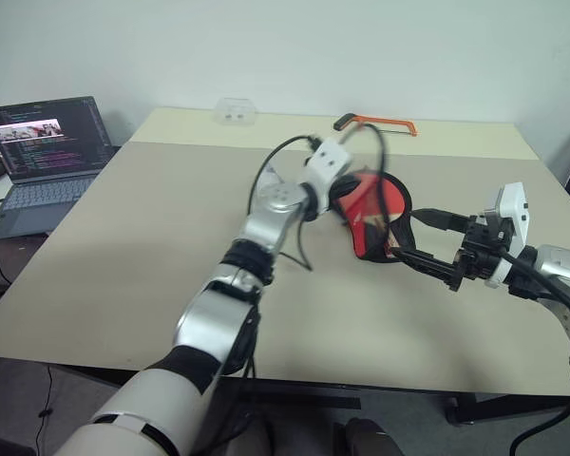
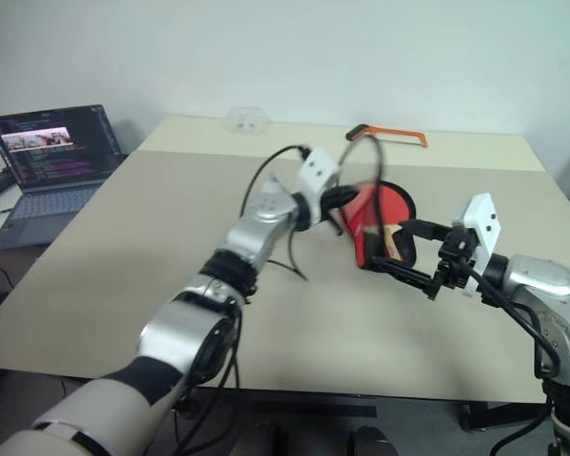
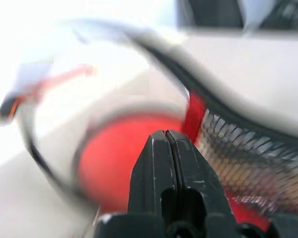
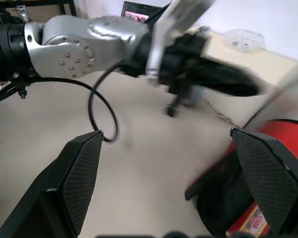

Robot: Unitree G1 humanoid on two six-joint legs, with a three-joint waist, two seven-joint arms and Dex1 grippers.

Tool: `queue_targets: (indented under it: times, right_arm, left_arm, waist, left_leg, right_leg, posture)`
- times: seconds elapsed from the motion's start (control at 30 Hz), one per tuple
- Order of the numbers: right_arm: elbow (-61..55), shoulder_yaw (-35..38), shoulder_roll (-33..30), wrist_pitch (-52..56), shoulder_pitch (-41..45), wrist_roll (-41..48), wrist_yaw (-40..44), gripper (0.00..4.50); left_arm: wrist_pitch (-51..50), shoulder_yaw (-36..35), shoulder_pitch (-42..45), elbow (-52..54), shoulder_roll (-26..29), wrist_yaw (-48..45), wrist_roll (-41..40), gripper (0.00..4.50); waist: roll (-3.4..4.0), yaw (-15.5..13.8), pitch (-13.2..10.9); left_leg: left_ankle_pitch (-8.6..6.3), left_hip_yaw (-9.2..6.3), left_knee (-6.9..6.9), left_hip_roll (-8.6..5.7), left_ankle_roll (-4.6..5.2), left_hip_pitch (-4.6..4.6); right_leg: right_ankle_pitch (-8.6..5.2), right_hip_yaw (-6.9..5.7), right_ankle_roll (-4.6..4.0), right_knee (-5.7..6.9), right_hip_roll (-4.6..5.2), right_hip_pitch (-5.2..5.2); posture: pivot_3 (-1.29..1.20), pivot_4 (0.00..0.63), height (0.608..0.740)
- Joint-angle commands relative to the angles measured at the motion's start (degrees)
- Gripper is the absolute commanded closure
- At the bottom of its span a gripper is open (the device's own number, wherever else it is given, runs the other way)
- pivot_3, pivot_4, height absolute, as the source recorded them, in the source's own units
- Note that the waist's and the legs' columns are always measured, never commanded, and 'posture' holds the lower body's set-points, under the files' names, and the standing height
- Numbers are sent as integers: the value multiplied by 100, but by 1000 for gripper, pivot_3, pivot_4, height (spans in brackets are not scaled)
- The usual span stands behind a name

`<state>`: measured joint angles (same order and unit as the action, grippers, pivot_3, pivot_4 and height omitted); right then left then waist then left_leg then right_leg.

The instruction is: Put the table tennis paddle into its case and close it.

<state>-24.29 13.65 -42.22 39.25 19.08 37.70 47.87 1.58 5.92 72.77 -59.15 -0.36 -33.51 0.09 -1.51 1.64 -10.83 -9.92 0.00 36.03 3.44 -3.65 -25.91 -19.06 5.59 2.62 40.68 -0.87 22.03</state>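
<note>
Reaching across the worktop (image 1: 123, 247), our clenched left tool (image 1: 347, 201) sits at the case (image 1: 375, 223); released right tool (image 1: 427, 242) just beside it.

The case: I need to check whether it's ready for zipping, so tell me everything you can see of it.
The case lies near the middle of the table, between the two grippers. It has black trim, a mesh panel and a red paddle face showing inside. The shut left gripper is right at it. Whether the zip is closed cannot be told.
</note>
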Motion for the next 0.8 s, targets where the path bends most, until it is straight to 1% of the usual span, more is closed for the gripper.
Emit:
queue_targets:
  times: [0.03,0.1,0.17,0.23,0.3,0.4,0.47,0.53,0.57,0.63,0.7,0.8]
  right_arm:
    - [-205,284,-72,-130,-64,-21,-236,0]
    - [-235,348,-98,-133,-126,-29,-308,0]
    - [-272,418,-133,-71,-197,-7,-385,0]
    - [-199,419,-213,173,-237,-57,-597,0]
    - [-2,329,-226,361,-174,-224,-917,0]
    - [1075,289,459,978,547,-382,-2141,0]
    - [1619,374,874,1227,920,-450,-2690,0]
    - [2345,501,1279,1372,1299,-587,-3239,0]
    - [2650,574,1437,1394,1437,-592,-3369,0]
    - [3058,745,1610,1438,1617,-488,-3460,0]
    - [3366,943,1740,1523,1753,-299,-3457,0]
    - [3702,1305,1891,1598,1899,17,-3435,0]
  left_arm:
    - [78,254,83,-749,-513,825,445,4464]
    - [89,404,56,-996,-684,1156,686,4464]
    - [162,318,70,-1031,-651,1221,671,4464]
    - [278,203,80,-846,-334,925,581,4464]
    - [357,140,-4,-518,-19,356,460,4464]
    - [-135,-20,-843,1488,975,-1712,-366,4464]
    - [-567,10,-1383,2589,1529,-2386,-642,4464]
    - [-1112,-26,-1996,3634,2227,-2819,-849,4464]
    - [-1441,-158,-2237,4061,2483,-2828,-993,4303]
    - [-1969,-382,-2572,4675,2788,-2751,-1263,3895]
    - [-2373,-536,-2974,5301,3164,-2822,-1483,3179]
    - [-2800,-706,-3426,5964,3586,-2789,-1681,2046]
  waist:
    - [1,19,0]
    - [0,34,0]
    - [-1,78,-1]
    - [0,123,-1]
    - [1,167,-1]
    - [10,224,5]
    - [13,281,6]
    - [19,291,10]
    - [21,294,11]
    - [22,243,10]
    - [22,166,10]
    - [22,90,10]
  left_leg:
    - [0,0,0,0,0,2]
    - [0,0,0,-1,0,4]
    - [0,0,0,0,0,6]
    - [1,0,-3,0,0,6]
    - [2,1,-6,1,-2,12]
    - [12,5,-11,6,-20,20]
    - [31,12,-23,13,-53,34]
    - [35,6,-31,16,-57,37]
    - [35,7,-31,19,-56,38]
    - [30,4,-30,17,-47,34]
    - [27,-4,-20,16,-42,18]
    - [26,-6,-14,11,-41,12]
  right_leg:
    - [0,2,0,0,0,0]
    - [0,5,0,2,-1,-1]
    - [0,7,0,8,-3,2]
    - [0,10,0,17,-4,8]
    - [0,11,-1,22,-5,7]
    - [1,13,-1,25,-4,2]
    - [1,16,-3,28,-4,0]
    - [-2,7,-10,32,-4,-1]
    - [-4,9,-13,32,-5,-1]
    - [-6,4,-16,31,-4,0]
    - [-6,-4,-16,26,-1,2]
    - [-7,-8,-15,24,3,2]
  posture:
    - [0,150,740]
    - [0,150,740]
    - [0,150,740]
    - [0,150,740]
    - [0,150,740]
    - [0,150,740]
    - [0,150,740]
    - [0,150,740]
    - [0,150,740]
    - [0,150,740]
    - [0,150,740]
    - [0,150,740]
